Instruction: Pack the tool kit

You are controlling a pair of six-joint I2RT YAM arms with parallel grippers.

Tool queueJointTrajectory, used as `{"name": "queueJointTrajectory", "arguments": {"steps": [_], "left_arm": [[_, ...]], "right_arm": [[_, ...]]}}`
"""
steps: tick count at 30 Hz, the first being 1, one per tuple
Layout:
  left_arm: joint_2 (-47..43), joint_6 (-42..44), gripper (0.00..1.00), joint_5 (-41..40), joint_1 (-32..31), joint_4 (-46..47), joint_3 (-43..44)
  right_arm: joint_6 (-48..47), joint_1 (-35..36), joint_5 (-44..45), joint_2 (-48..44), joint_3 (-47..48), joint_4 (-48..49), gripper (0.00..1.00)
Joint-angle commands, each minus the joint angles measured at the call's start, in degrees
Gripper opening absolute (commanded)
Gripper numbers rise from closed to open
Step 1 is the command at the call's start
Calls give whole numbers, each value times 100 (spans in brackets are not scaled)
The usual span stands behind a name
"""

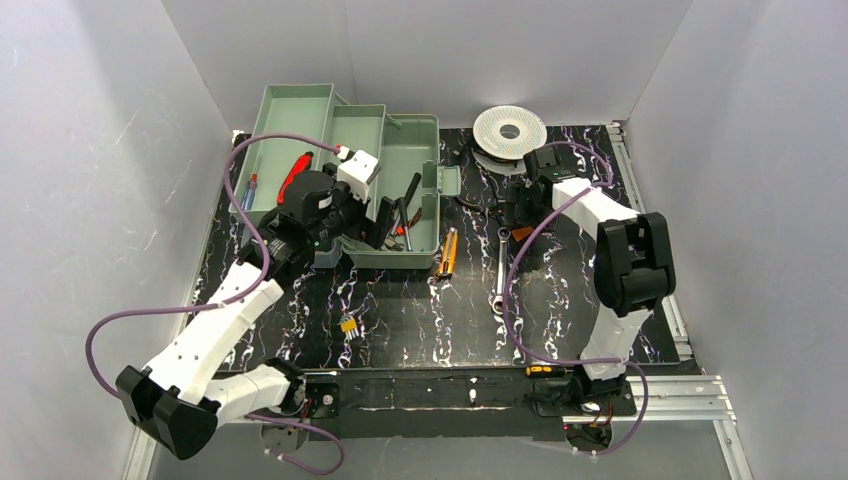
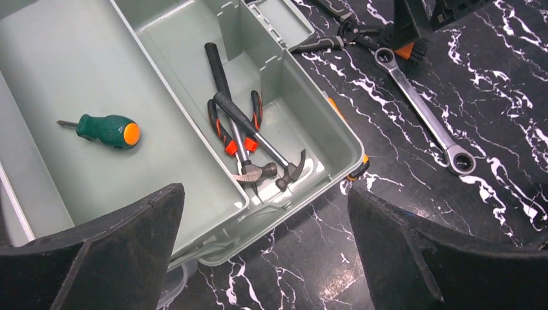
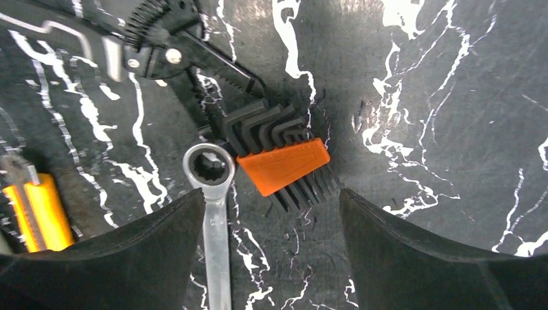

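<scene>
Jaws spread wide on right gripper [image 3: 271, 213], straddling hex keys [image 3: 281, 158].

No text, label, brand, number or sign could be read in any of the three views. The orange holder [image 3: 284, 166] of the hex key set showed a plain face, the ratchet wrench [image 3: 213, 213] beside it carried no marking that could be made out, and the green screwdriver [image 2: 103, 130] in the toolbox [image 2: 161, 77] likewise showed no legible print on its handle.
</scene>
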Motion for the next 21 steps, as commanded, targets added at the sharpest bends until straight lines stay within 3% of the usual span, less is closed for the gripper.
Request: {"name": "queueJointTrajectory", "arguments": {"steps": [1, 8, 21], "left_arm": [[-371, 151, 98, 35, -67, 327, -288], [-491, 207, 98, -97, -162, 456, -500], [-503, 230, 98, -205, -182, 472, -617]], "right_arm": [[-115, 0, 96, 308, 346, -109, 83], [-13, -5, 594, 760, 585, -338, 81], [112, -23, 222, 1327, 968, -738, 69]]}}
